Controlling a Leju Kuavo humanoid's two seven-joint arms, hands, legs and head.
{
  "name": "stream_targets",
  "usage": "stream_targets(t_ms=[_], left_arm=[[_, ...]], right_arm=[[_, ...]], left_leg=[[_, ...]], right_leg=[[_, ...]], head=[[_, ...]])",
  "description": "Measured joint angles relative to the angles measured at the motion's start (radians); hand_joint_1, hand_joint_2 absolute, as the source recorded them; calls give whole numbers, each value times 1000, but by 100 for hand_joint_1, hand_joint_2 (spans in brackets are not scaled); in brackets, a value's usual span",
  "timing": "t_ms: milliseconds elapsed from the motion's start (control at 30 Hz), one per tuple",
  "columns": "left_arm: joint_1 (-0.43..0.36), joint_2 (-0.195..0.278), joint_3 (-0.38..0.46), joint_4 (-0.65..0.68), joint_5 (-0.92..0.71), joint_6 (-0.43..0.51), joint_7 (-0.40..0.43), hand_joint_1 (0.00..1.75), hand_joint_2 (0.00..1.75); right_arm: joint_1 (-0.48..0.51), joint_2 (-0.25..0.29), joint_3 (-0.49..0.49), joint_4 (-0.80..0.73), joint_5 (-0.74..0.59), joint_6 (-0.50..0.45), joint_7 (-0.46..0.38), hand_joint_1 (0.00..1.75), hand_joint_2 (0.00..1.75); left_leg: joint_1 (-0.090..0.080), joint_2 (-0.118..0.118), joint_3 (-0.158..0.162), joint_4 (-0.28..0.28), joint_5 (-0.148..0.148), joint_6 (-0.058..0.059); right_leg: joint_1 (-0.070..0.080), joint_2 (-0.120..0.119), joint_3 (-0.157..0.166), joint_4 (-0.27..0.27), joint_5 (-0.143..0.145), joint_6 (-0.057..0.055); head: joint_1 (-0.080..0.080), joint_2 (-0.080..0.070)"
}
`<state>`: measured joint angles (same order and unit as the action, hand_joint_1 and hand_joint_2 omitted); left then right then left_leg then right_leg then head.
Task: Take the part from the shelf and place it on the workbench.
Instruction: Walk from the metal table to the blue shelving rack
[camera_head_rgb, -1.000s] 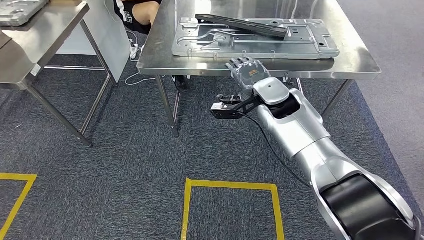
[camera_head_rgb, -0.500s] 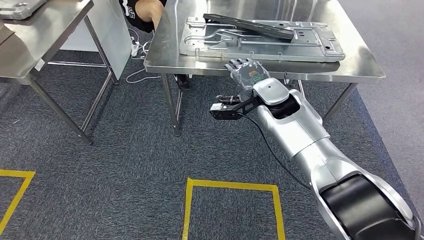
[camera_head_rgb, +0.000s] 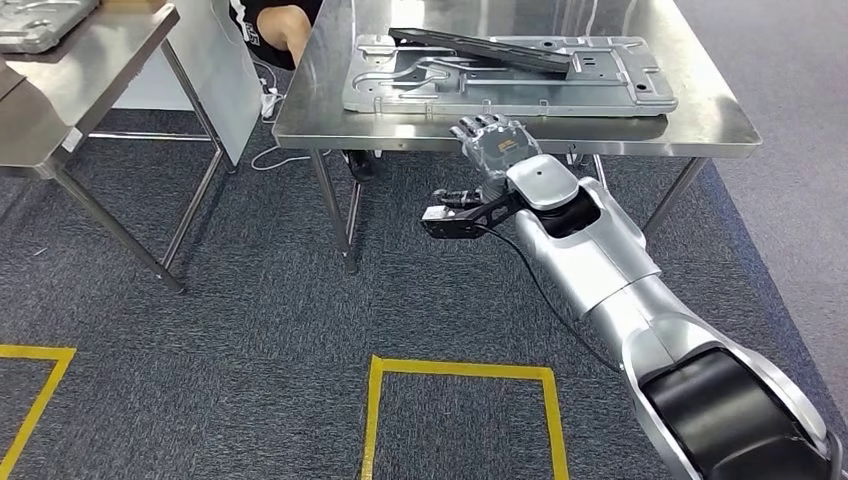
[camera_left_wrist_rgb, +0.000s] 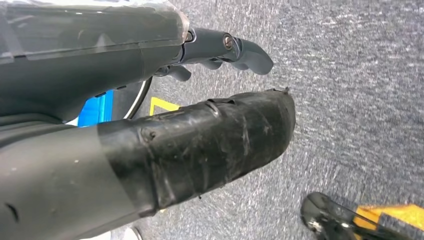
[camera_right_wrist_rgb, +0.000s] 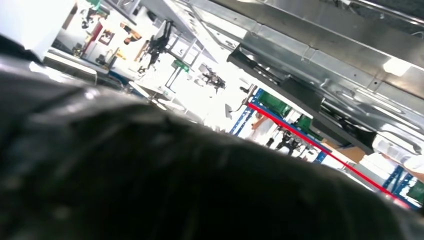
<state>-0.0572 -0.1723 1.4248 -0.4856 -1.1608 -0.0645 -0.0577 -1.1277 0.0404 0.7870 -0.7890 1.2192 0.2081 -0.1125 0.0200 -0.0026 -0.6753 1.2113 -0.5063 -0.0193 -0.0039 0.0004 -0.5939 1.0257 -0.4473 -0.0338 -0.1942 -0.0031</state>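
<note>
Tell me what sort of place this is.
Probably a factory or workshop floor used for robot trials: steel workbenches, one bearing a large stamped metal part, grey carpet marked with yellow tape squares, and racking and machinery in the right wrist view.

Head view looks down and forward from high up; bench (camera_head_rgb: 700, 125) at 12 o'clock, carpet (camera_head_rgb: 250, 300) below. Left wrist view sits close behind left hand (camera_left_wrist_rgb: 150, 150), facing the carpet (camera_left_wrist_rgb: 360, 90), shared with head view. Right wrist view looks from low, very near, at the bench (camera_right_wrist_rgb: 320, 45).
</note>
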Motion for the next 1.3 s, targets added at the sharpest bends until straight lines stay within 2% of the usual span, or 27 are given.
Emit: stream_targets(t_ms=[67, 100, 167, 233, 300, 367, 400, 433, 467, 533, 567, 600, 633, 700, 767, 800, 867, 900, 933, 967, 1000, 1033, 1100, 1133, 1233, 1300], left_arm=[[1, 2, 0, 0, 0, 0, 0, 0, 0], [1, 2, 0, 0, 0, 0, 0, 0, 0], [-1, 2, 0, 0, 0, 0, 0, 0, 0], [-2, 2, 0, 0, 0, 0, 0, 0, 0], [-2, 1, 0, 0, 0, 0, 0, 0, 0], [-1, 2, 0, 0, 0, 0, 0, 0, 0], [-1, 2, 0, 0, 0, 0, 0, 0, 0], [0, 3, 0, 0, 0, 0, 0, 0, 0], [-1, 3, 0, 0, 0, 0, 0, 0, 0], [-1, 3, 0, 0, 0, 0, 0, 0, 0], [-1, 2, 0, 0, 0, 0, 0, 0, 0], [-1, 2, 0, 0, 0, 0, 0, 0, 0], [-1, 1, 0, 0, 0, 0, 0, 0, 0], [-1, 1, 0, 0, 0, 0, 0, 0, 0], [-1, 2, 0, 0, 0, 0, 0, 0, 0], [-1, 2, 0, 0, 0, 0, 0, 0, 0], [-1, 2, 0, 0, 0, 0, 0, 0, 0], [-1, 1, 0, 0, 0, 0, 0, 0, 0], [-1, 1, 0, 0, 0, 0, 0, 0, 0], [0, 1, 0, 0, 0, 0, 0, 0, 0], [0, 1, 0, 0, 0, 0, 0, 0, 0], [0, 2, 0, 0, 0, 0, 0, 0, 0], [1, 3, 0, 0, 0, 0, 0, 0, 0], [0, 3, 0, 0, 0, 0, 0, 0, 0], [-3, 3, 0, 0, 0, 0, 0, 0, 0], [-3, 2, 0, 0, 0, 0, 0, 0, 0]], right_arm=[[-1, 0, 0, 0, 0, 0, 0, 0, 0], [-2, 0, 0, 0, 0, 0, 0, 0, 0], [-2, 0, 0, 0, 0, 0, 0, 0, 0], [-3, 0, 0, 0, 0, 0, 0, 0, 0], [-5, 0, 0, -1, 0, 0, 0, 0, 0], [-3, -1, 0, 0, 0, 0, 0, 0, 0], [-1, -1, 0, 0, 0, 0, 0, 0, 0], [2, -1, 0, 1, 0, 0, 0, 0, 0], [2, -2, 0, 1, 0, 0, 0, 0, 0], [0, -2, 0, 1, 0, 0, 0, 0, 0], [-1, -2, 0, 1, 0, 0, 0, 0, 0], [-2, -2, 0, 1, 0, 0, 0, 0, 0], [-3, -2, 0, 1, 0, 0, 0, 0, 0], [-3, -1, 0, 0, 0, 0, 0, 0, 0], [-4, -1, 0, 0, 0, 0, 0, 0, 0], [-5, 0, 0, 0, 0, 0, 0, 0, 0], [-5, 0, 0, 0, 0, 0, 0, 0, 0], [-4, 0, 0, 0, 0, 0, 0, 0, 0], [-2, 0, 0, 0, 0, 0, 0, 0, 0], [-1, 0, 0, 0, 0, 0, 0, 0, 0], [-1, 0, 0, 0, 0, 0, 0, 0, 0], [-1, 0, 0, 0, 0, 0, 0, 0, 0], [-3, 0, 0, 0, 0, 0, 0, 0, 0], [-3, 0, 0, 0, 0, 0, 0, 0, 0], [-4, 0, 0, 0, 0, 0, 0, 0, 0], [-6, 0, 0, 0, 0, 0, 0, 0, 0]], left_leg=[[-3, -1, 65, -128, 50, 7], [-5, -1, 83, -163, 57, 10], [-8, -2, 89, -182, 55, 17], [-3, 0, 91, -192, 57, 26], [2, 3, 94, -200, 61, 37], [0, 4, 93, -200, 62, 42], [0, 4, 93, -200, 61, 42], [0, 4, 93, -198, 61, 42], [0, 3, 93, -197, 60, 41], [0, 2, 95, -194, 57, 39], [-1, 2, 95, -193, 55, 36], [-2, 2, 95, -193, 54, 33], [-2, 2, 94, -193, 54, 28], [-3, 2, 95, -196, 55, 16], [-2, 2, 86, -176, 37, 6], [-1, 2, 70, -140, 13, 3], [0, 2, 12, -12, -51, -3], [0, 2, -19, 51, -71, -5], [0, 2, -39, 88, -74, -7], [0, 2, -41, 87, -56, -8], [0, 2, -23, 44, -21, -7], [0, 2, 7, -24, 17, -5], [-3, 1, 65, -139, 60, 2], [-5, 0, 78, -167, 62, 6], [-4, 0, 82, -185, 57, 19], [0, 2, 86, -193, 61, 31]], right_leg=[[2, 1, -1, 6, -5, 5], [3, 1, -2, 9, -6, 9], [5, 2, -3, 10, -5, 16], [5, 2, -7, 20, -14, 25], [4, 2, -38, 91, -61, 34], [-1, 2, -99, 224, -124, 41], [-4, 2, -125, 277, -138, 44], [-6, 2, -137, 298, -133, 46], [-9, 2, -129, 280, -109, 46], [-11, 1, -69, 151, -38, 43], [-8, 1, -37, 87, -14, 40], [-5, 0, -16, 43, -3, 36], [-2, 1, -6, 20, -4, 33], [-1, 2, -3, 10, -5, 26], [-6, 1, 1, -2, -1, 15], [-8, 1, 3, -7, 2, 9], [-6, 0, 3, -8, 2, 3], [-4, 0, 3, -7, 2, 1], [-3, 0, 2, -6, 0, 0], [-2, 1, 2, -3, -2, 0], [-2, 1, 3, 0, -4, 1], [-2, 1, 4, 4, -8, 3], [0, 2, 2, 10, -14, 10], [2, 3, 0, 13, -15, 13], [3, 3, -1, 18, -18, 26], [2, 3, -18, 60, -49, 36]], head=[[0, 0], [0, 0], [0, 0], [0, 0], [0, 0], [0, 0], [0, 0], [0, 0], [0, 0], [0, 0], [0, 0], [0, 0], [0, 0], [0, 0], [0, 0], [0, 0], [0, 0], [0, 0], [0, 0], [0, 0], [0, 0], [0, 0], [0, 0], [0, 0], [0, 0], [0, 0]])
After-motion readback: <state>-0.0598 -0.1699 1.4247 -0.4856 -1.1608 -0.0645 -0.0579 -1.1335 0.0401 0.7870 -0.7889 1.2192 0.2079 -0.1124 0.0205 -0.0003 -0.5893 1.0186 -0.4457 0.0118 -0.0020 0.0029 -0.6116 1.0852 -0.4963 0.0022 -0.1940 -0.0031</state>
